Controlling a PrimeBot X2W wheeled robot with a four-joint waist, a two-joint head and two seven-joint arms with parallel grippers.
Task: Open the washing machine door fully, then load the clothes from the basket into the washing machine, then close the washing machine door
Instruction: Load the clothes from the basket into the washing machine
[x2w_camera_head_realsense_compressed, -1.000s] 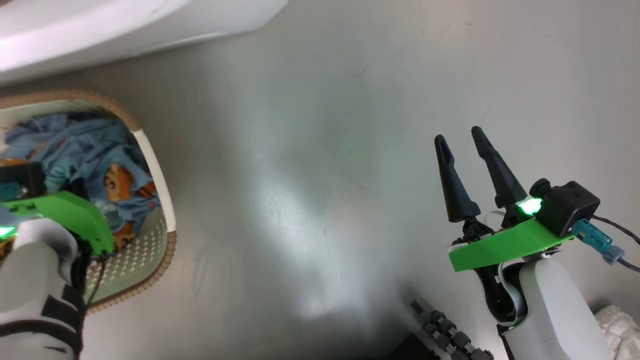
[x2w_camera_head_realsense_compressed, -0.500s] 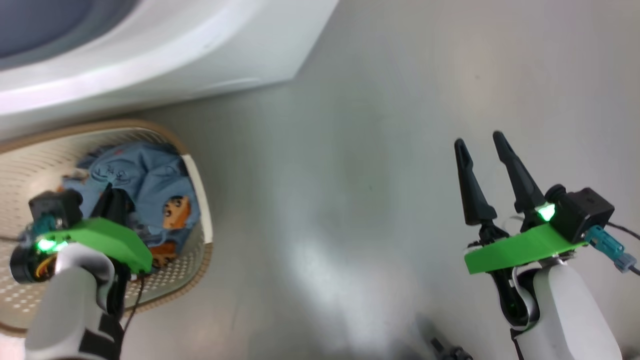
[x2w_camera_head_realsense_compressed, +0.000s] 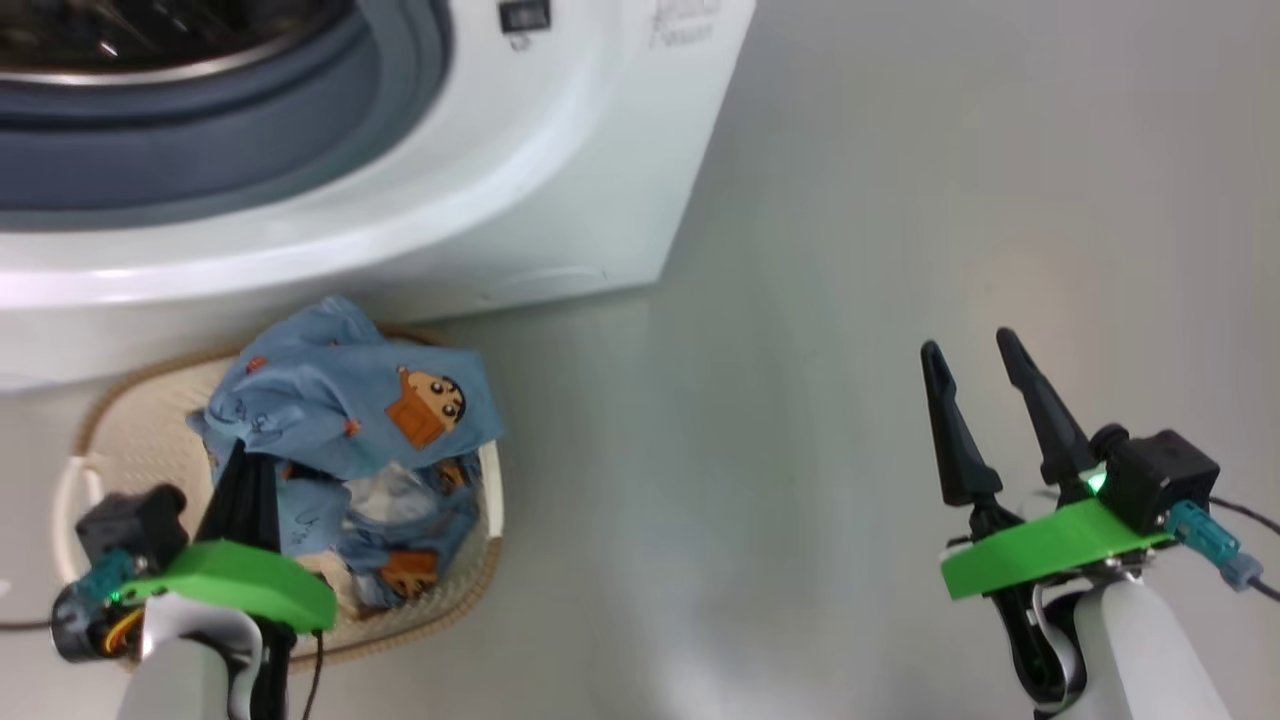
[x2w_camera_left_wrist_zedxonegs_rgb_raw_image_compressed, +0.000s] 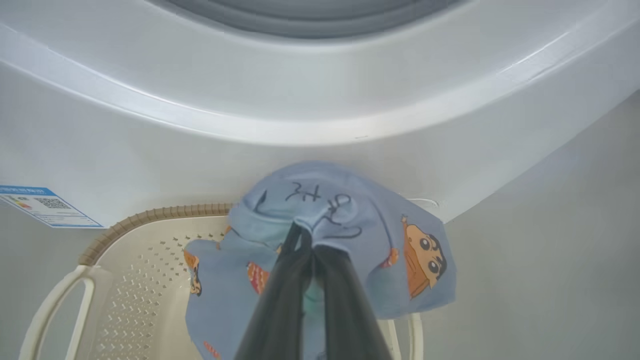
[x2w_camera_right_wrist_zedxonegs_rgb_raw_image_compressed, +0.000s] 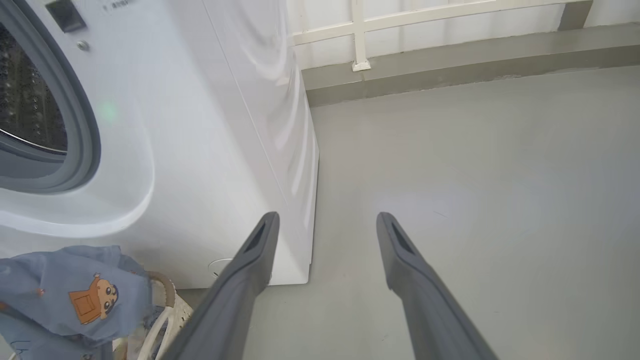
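Here: one basket (x2w_camera_head_realsense_compressed: 140, 440), one clothes bundle (x2w_camera_head_realsense_compressed: 340, 400), one washing machine (x2w_camera_head_realsense_compressed: 560, 150).

Grey floor (x2w_camera_right_wrist_zedxonegs_rgb_raw_image_compressed: 475, 150); a grey kerb (x2w_camera_right_wrist_zedxonegs_rgb_raw_image_compressed: 450, 65) beyond, under perhaps a white railing (x2w_camera_right_wrist_zedxonegs_rgb_raw_image_compressed: 358, 30).

floor (x2w_camera_right_wrist_zedxonegs_rgb_raw_image_compressed: 475, 165): smooth grey, faint sheen | wall (x2w_camera_right_wrist_zedxonegs_rgb_raw_image_compressed: 425, 20): white panels, cream rails | kerb (x2w_camera_right_wrist_zedxonegs_rgb_raw_image_compressed: 450, 65): grey, along wall foot

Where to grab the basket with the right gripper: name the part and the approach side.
Probably its side handle, the thin pale loop on the end nearest the right gripper. Come from above with the open jaws across the bar. The basket rim is broader, and the clothes pinched by the left gripper hang over the middle.
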